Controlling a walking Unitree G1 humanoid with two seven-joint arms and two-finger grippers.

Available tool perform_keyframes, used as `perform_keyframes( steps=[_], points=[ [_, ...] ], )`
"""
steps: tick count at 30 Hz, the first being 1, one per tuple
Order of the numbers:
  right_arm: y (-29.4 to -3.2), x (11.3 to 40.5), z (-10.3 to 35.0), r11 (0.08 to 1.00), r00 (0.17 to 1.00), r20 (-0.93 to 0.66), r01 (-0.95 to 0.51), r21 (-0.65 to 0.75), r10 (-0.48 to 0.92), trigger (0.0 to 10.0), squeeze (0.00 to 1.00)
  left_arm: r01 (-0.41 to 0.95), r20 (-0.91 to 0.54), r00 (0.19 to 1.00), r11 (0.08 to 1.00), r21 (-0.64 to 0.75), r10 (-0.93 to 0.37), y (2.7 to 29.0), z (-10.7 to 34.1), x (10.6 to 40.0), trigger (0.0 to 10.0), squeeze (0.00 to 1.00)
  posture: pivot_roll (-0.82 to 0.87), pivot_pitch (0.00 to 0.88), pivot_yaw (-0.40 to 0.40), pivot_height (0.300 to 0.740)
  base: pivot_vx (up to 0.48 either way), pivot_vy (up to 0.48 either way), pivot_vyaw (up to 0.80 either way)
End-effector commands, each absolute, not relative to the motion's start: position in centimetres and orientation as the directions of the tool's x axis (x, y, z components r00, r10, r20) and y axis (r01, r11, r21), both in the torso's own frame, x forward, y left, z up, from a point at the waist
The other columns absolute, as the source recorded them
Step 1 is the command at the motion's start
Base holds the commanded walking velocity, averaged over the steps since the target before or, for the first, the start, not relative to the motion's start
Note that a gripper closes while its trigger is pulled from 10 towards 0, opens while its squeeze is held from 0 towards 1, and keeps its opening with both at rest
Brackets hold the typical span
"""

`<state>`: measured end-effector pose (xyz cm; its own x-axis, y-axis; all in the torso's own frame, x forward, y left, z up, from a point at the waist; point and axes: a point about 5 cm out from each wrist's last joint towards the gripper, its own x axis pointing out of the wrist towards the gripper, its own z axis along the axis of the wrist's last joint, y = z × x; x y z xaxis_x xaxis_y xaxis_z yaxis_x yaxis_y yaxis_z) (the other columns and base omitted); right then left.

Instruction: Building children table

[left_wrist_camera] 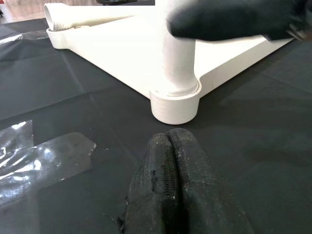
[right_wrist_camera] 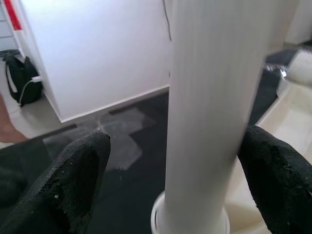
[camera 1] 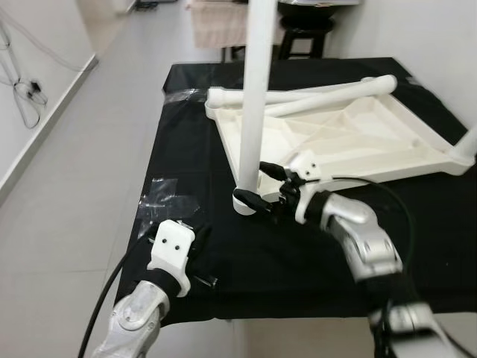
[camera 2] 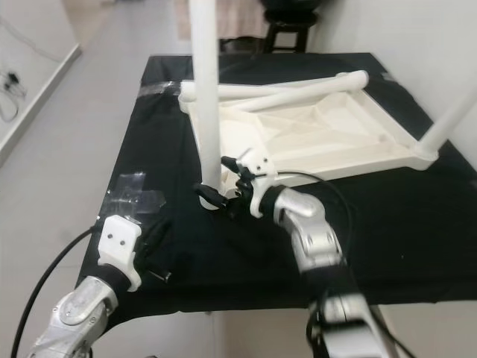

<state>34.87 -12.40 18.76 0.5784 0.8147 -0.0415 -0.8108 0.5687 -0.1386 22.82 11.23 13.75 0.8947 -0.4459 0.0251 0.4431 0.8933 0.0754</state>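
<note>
A: Counting white legs: four. One standing upright (camera 1: pixel 252 89) in the near corner socket (camera 1: pixel 244 201), one sticking up at the far right corner (camera 1: pixel 468 140), two lying loose (camera 1: pixel 313 95) across the upturned tabletop (camera 1: pixel 387 142).

B: Also noting one black cloth (camera 1: pixel 223 261) covering the work surface, two patches of clear tape (camera 1: pixel 165 195) stuck on it near the left edge, and one small dark bit (camera 1: pixel 211 282) lying just beside the left gripper, too small to identify.

A: Checking the right gripper (right_wrist_camera: pixel 170 180): fingers (right_wrist_camera: pixel 73 180) spread wide, one on each side of the upright leg near its base, with a gap showing on only one side, so not clamped and not clearly touching.

B: Checking the left gripper (left_wrist_camera: pixel 170 185): fingertips pressed together, holding nothing, hovering low over the cloth just short of the corner socket. Cannot tell whether touching the cloth.

A: Describing the tabletop: lying upside down on the cloth, ribbed underside facing up, all plain white plastic, near corner pointing toward the robot.

B: Recording the upright leg as standing roughly straight, seated in the round collar at that corner.
</note>
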Motion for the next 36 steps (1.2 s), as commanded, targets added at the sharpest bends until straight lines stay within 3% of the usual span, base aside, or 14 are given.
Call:
perform_keyframes(
  steps=[1, 11, 12, 13, 14, 25, 31, 32, 33, 34, 36],
  points=[
    [-11.5, 35.0, 18.4, 0.511, 0.522, -0.063, -0.848, -0.140, 0.850, 10.0, 0.00, 0.445, 0.021, 0.894, 0.892, 0.077, -0.447, 11.4, 13.6, 22.6, 10.0, 0.00, 0.13, 0.133, -0.015, 0.740, 0.000, 0.000, 0.00],
    [-9.9, 37.4, 20.3, 0.466, 0.476, -0.057, -0.874, -0.134, 0.877, 10.0, 0.00, 0.452, 0.031, 0.890, 0.889, 0.071, -0.455, 11.4, 13.8, 22.3, 10.0, 0.00, 0.15, 0.152, -0.024, 0.740, 0.000, 0.000, 0.00],
    [-9.8, 37.6, 20.3, 0.450, 0.460, -0.062, -0.883, -0.133, 0.886, 2.6, 0.00, 0.452, 0.032, 0.890, 0.889, 0.071, -0.455, 11.3, 13.8, 22.2, 10.0, 0.00, 0.16, 0.154, -0.024, 0.740, 0.000, 0.000, 0.00],
    [-9.8, 37.6, 20.3, 0.450, 0.460, -0.062, -0.883, -0.133, 0.886, 2.6, 0.00, 0.452, 0.032, 0.890, 0.889, 0.071, -0.455, 11.3, 13.8, 22.2, 10.0, 0.00, 0.16, 0.154, -0.024, 0.740, 0.000, 0.000, 0.00],
    [-9.9, 37.8, 20.3, 0.424, 0.434, -0.075, -0.897, -0.122, 0.898, 0.0, 0.00, 0.452, 0.032, 0.890, 0.890, 0.068, -0.455, 11.3, 13.8, 22.2, 10.0, 0.00, 0.16, 0.155, -0.026, 0.740, 0.000, 0.000, 0.00],
    [-10.8, 38.4, 20.3, 0.433, 0.440, -0.082, -0.897, -0.092, 0.894, 0.0, 0.00, 0.452, 0.033, 0.890, 0.890, 0.062, -0.454, 11.3, 13.9, 22.2, 10.0, 0.00, 0.14, 0.157, -0.033, 0.740, 0.000, 0.000, 0.00],
    [-11.0, 38.0, 17.1, 0.614, 0.626, -0.146, -0.780, -0.124, 0.766, 0.0, 0.00, 0.439, 0.040, 0.896, 0.897, 0.056, -0.441, 11.4, 13.9, 22.4, 10.0, 0.00, 0.11, 0.159, -0.041, 0.740, 0.000, 0.000, 0.00],
    [-11.0, 37.6, 15.3, 0.845, 0.844, -0.143, -0.529, -0.073, 0.516, 0.0, 0.00, 0.434, 0.042, 0.899, 0.899, 0.054, -0.436, 11.5, 13.9, 22.4, 10.0, 0.00, 0.10, 0.162, -0.044, 0.740, 0.000, 0.000, 0.00],
    [-11.0, 37.6, 15.3, 0.845, 0.844, -0.143, -0.529, -0.073, 0.516, 0.0, 0.00, 0.434, 0.042, 0.899, 0.899, 0.054, -0.436, 11.5, 13.9, 22.4, 10.0, 0.00, 0.10, 0.162, -0.044, 0.740, 0.000, 0.000, 0.00],
    [-11.7, 36.9, 14.0, 0.956, 0.946, -0.168, -0.288, -0.046, 0.277, 0.0, 0.00, 0.431, 0.043, 0.900, 0.901, 0.052, -0.433, 11.5, 13.9, 22.4, 10.0, 0.00, 0.10, 0.162, -0.044, 0.740, 0.000, 0.000, 0.00],
    [-9.5, 33.8, 12.8, 0.953, 0.945, -0.169, -0.296, -0.066, 0.281, 0.0, 0.00, 0.431, 0.042, 0.900, 0.901, 0.053, -0.433, 11.6, 13.9, 22.7, 10.0, 0.00, 0.08, 0.153, -0.014, 0.740, 0.000, 0.000, 0.00]
  ],
)
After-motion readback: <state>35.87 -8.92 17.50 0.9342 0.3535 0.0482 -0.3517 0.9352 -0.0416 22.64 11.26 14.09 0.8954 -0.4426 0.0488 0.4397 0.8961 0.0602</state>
